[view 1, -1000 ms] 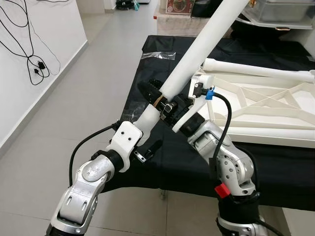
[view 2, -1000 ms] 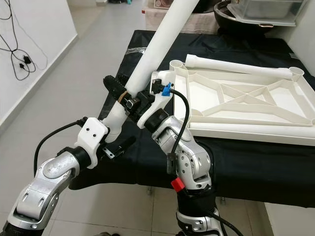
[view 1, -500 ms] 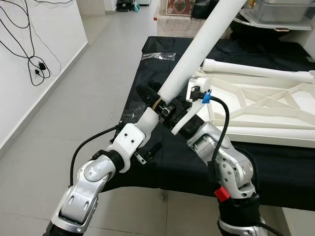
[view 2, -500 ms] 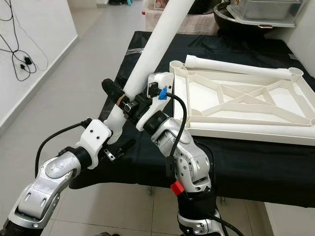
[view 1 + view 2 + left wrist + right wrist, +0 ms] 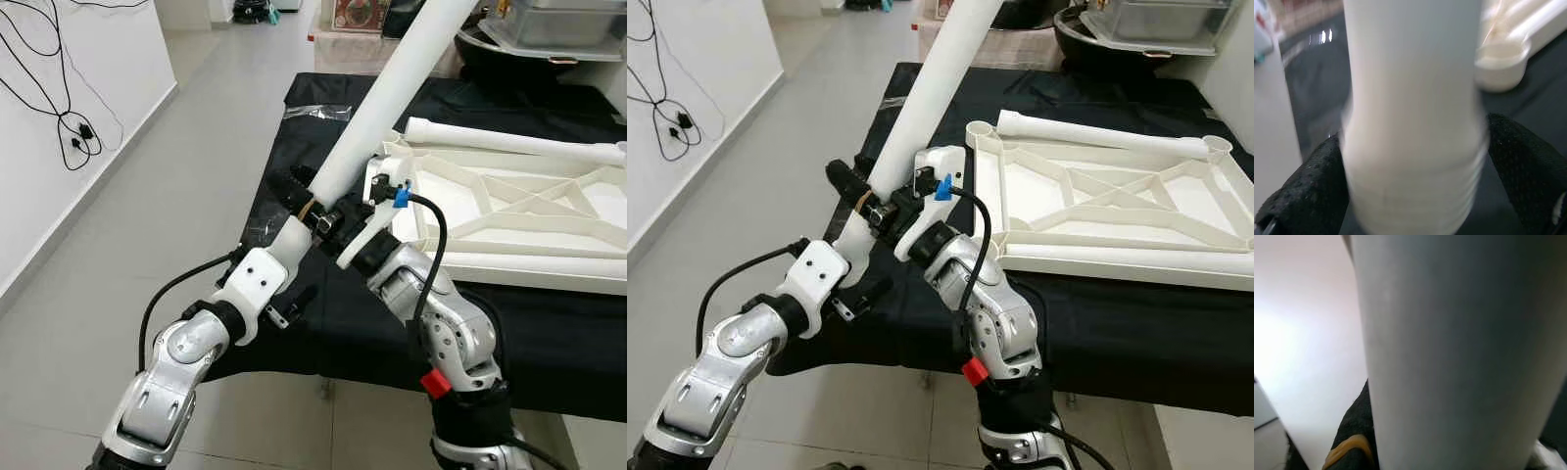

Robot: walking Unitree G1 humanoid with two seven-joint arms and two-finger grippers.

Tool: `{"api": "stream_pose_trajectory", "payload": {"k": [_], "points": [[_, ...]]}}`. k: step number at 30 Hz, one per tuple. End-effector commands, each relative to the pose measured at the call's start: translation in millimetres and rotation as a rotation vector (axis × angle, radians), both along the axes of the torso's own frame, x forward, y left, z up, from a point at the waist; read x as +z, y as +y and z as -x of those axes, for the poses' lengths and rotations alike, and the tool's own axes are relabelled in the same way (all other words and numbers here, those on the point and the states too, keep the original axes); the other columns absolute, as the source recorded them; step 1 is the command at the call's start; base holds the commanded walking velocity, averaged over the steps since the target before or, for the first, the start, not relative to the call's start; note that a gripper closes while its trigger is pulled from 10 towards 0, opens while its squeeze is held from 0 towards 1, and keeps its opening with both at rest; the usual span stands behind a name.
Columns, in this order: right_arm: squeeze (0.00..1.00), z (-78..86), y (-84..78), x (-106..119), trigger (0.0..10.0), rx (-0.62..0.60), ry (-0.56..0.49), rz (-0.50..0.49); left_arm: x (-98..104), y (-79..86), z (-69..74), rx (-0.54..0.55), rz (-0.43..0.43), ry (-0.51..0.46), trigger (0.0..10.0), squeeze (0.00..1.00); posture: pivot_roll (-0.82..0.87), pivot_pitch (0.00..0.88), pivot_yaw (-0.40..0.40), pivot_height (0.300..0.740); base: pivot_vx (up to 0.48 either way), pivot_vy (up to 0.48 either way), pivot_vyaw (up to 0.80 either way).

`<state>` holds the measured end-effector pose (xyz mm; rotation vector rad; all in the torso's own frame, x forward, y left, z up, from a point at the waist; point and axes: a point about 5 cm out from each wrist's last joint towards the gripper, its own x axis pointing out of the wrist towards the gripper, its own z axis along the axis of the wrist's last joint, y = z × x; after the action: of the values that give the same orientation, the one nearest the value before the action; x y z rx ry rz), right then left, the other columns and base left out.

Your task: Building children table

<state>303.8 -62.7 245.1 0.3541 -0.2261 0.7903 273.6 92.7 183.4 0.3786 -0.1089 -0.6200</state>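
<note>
Here only the right hand [image 5: 328, 217] clamps the white leg [image 5: 377, 113], its top cut off.

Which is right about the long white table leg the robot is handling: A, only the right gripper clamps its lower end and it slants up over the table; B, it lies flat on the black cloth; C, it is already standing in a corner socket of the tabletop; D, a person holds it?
A: the table leg rises at a slant, with only the right gripper shut on its lower end.
</note>
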Motion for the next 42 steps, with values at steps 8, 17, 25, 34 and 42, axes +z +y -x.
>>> {"api": "stream_pose_trajectory", "payload": {"k": [8,17,25,34,42], "points": [[0.0,-5.8,-0.7,-1,10.0,-0.043,-0.003,0.0,1,-2.9,7.1,-0.033,-0.052,-0.038,10.0,0.0,0.1,0.107,0.0,0.74,0.0,0.0,0.0],[0.0,-1.0,3.7,2,10.0,0.01,-0.014,-0.017,-9,2.5,3.6,0.007,-0.081,-0.009,10.0,0.0,0.09,0.107,0.001,0.74,0.0,0.0,0.0],[0.0,1.1,5.3,3,10.0,0.036,-0.023,-0.019,-11,7.6,1.0,0.032,-0.089,-0.006,10.0,0.0,0.09,0.106,0.001,0.74,0.0,0.0,0.0],[0.0,7.7,9.5,3,10.0,0.099,-0.018,-0.021,-14,12.0,-1.7,0.048,-0.091,0.005,10.0,0.0,0.09,0.107,0.0,0.74,0.0,0.0,0.0],[0.0,12.5,12.7,3,10.0,0.142,-0.016,-0.016,-17,11.9,-1.8,0.046,-0.086,0.007,0.0,0.0,0.09,0.106,0.002,0.74,0.0,0.0,0.0]]}}
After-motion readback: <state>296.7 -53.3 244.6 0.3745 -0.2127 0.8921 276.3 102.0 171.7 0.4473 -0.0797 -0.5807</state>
